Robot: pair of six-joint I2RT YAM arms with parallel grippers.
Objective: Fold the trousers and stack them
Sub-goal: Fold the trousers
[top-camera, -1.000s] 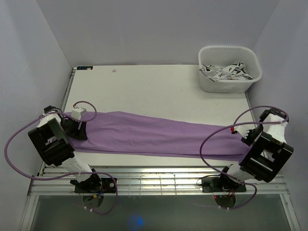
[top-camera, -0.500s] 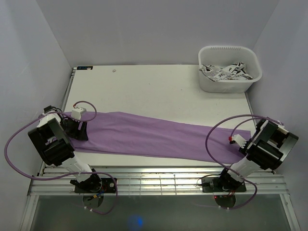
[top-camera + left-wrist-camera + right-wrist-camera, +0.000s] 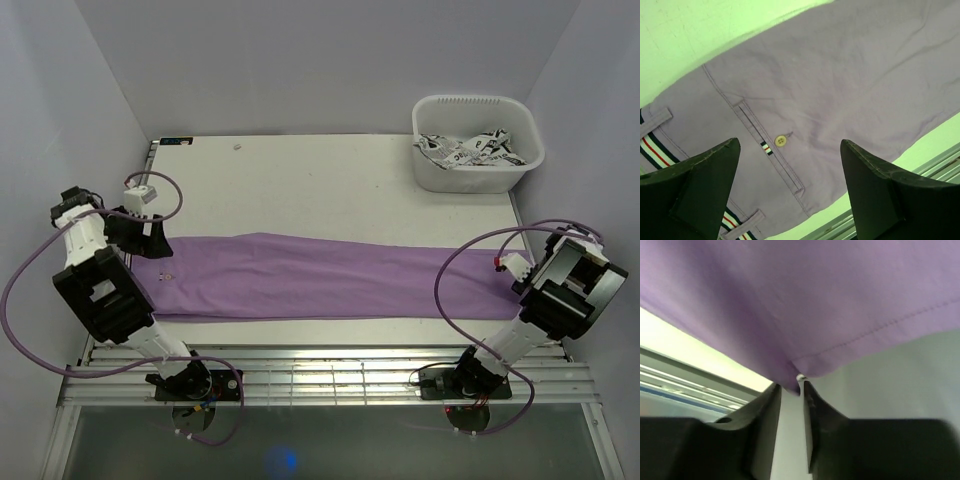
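Left fingers point(image 3: 695, 185) spread above trousers point(image 3: 320, 275); right fingers point(image 3: 762, 410) release them

A: How does the left claw point(image 3: 789, 142) stand?
B: Out to the left, raised and tilted downward, jaws spread wide, nothing between them.
A: And the right claw point(image 3: 790, 387)?
B: Low, out to the right, jaws nearly together, releasing a hem of the trousers point(image 3: 815, 300).

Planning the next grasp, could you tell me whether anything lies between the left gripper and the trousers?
Nothing visible does: the left gripper hangs open above the trousers, only their button beneath it.
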